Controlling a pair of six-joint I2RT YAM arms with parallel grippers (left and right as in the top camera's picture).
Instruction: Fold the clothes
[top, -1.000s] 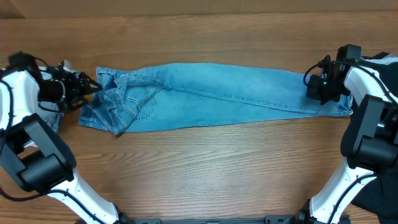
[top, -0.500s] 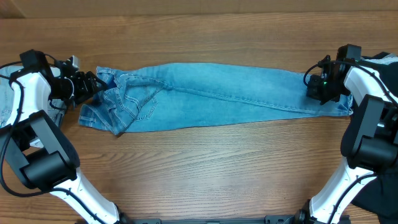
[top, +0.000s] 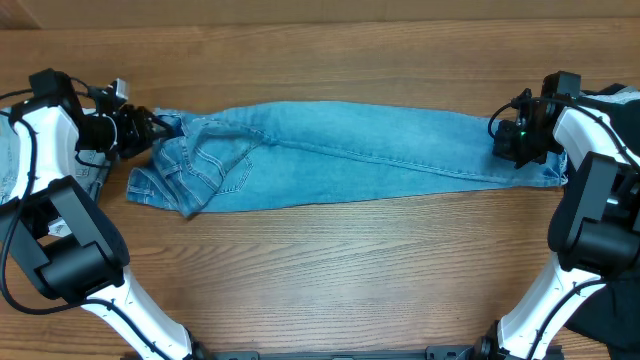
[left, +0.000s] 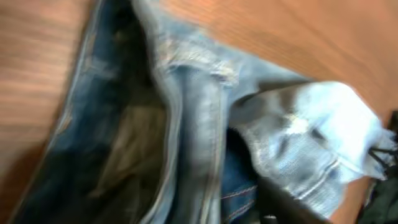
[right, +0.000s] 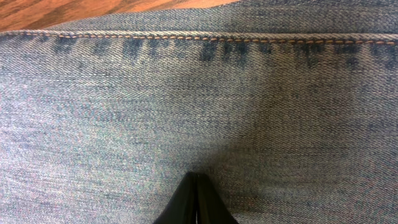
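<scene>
Wood-grain tabletop runs under everything, and your jeans lie stretched lengthwise across it, waist to the left and hems to the right. At the far left a paler piece of cloth sits just beside the waistband. It is not your garment, so keep it out of the pinch. Your left jaws are right at the bunched waistband end. The wrist view there is blurred and shows no fingers, so you cannot tell whether any denim is between them, though they stand about half open. Past the long, flat legs, your right jaws rest on the hem end. They are closed tight, tips down on the denim just inside the stitched edge; whether they pinch a fold is not visible. They are likely pinning that end so the cloth cannot slide while the waist is taken up.
</scene>
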